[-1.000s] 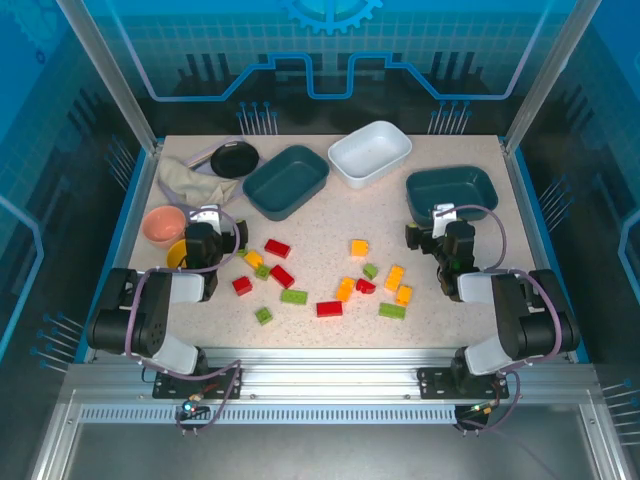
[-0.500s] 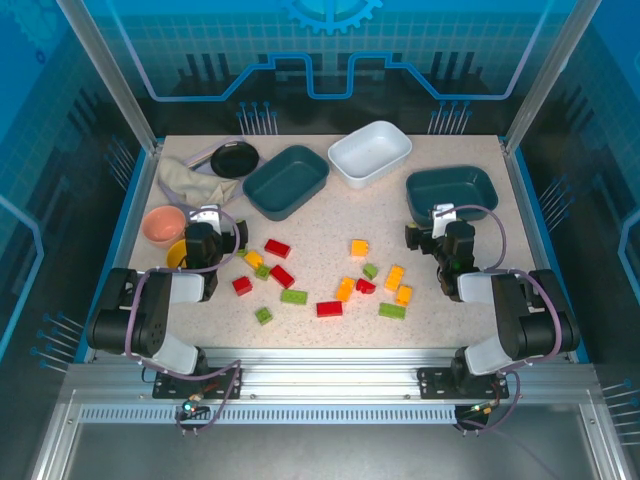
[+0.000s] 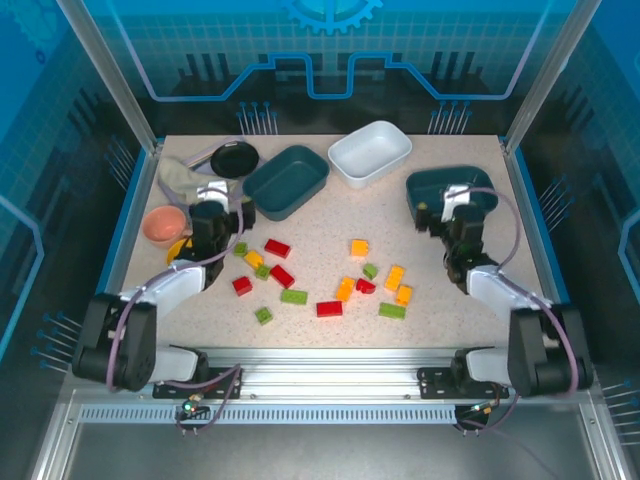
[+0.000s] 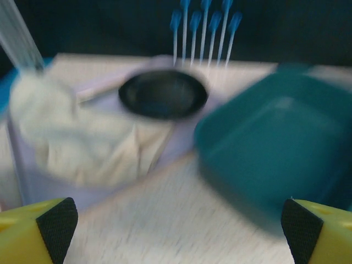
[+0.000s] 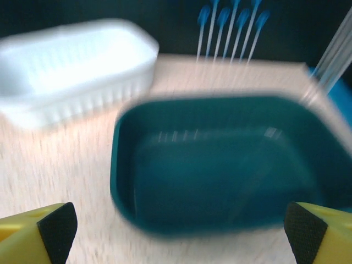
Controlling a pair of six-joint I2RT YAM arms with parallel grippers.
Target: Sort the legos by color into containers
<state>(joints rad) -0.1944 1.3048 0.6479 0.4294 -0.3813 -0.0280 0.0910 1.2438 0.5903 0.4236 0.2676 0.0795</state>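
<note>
**Q:** What was in front of the right wrist camera?

**A:** The picture was blurred. A dark teal tub (image 5: 220, 165) with rounded corners sat in the middle on a pale speckled table (image 5: 55, 159), its open side up.

**Q:** What else was near it?

**A:** A white tub (image 5: 71, 66) with ribbed walls stood at the upper left, just beside the teal one. Thin blue-tipped rods (image 5: 231, 22) rose behind both.

**Q:** And the right gripper (image 5: 180, 236)?

**A:** Its two yellow fingertips, with black pads (image 5: 55, 226), sat in the bottom corners, spread wide apart and holding nothing.
</note>
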